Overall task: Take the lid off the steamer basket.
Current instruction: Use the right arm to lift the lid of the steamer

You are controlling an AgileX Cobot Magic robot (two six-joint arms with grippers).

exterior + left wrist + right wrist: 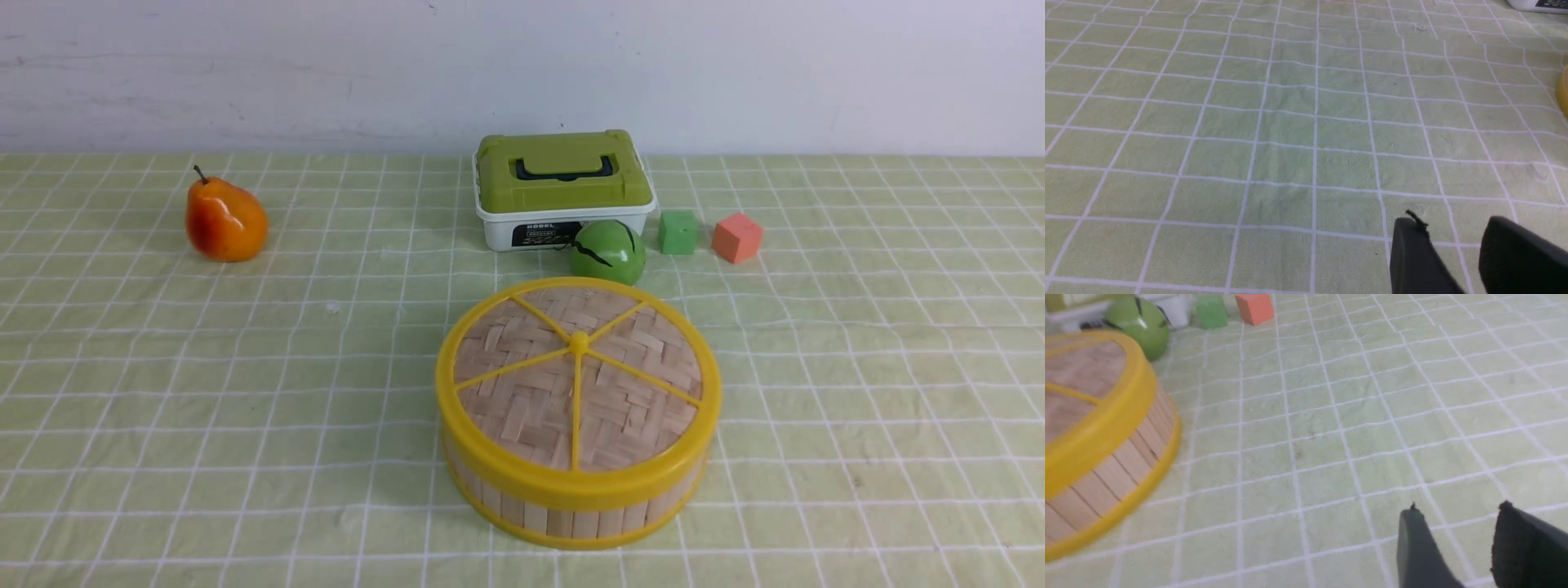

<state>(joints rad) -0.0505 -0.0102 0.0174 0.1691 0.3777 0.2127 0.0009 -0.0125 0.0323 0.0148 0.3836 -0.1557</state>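
Lower centre, the woven lid caps the steamer basket, ready for lifting; left hand and right hand hover empty, jaws apart.

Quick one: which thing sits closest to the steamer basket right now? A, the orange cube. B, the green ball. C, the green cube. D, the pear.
B: the green ball sits just behind the steamer basket, while the pear, the green cube and the orange cube lie farther off.
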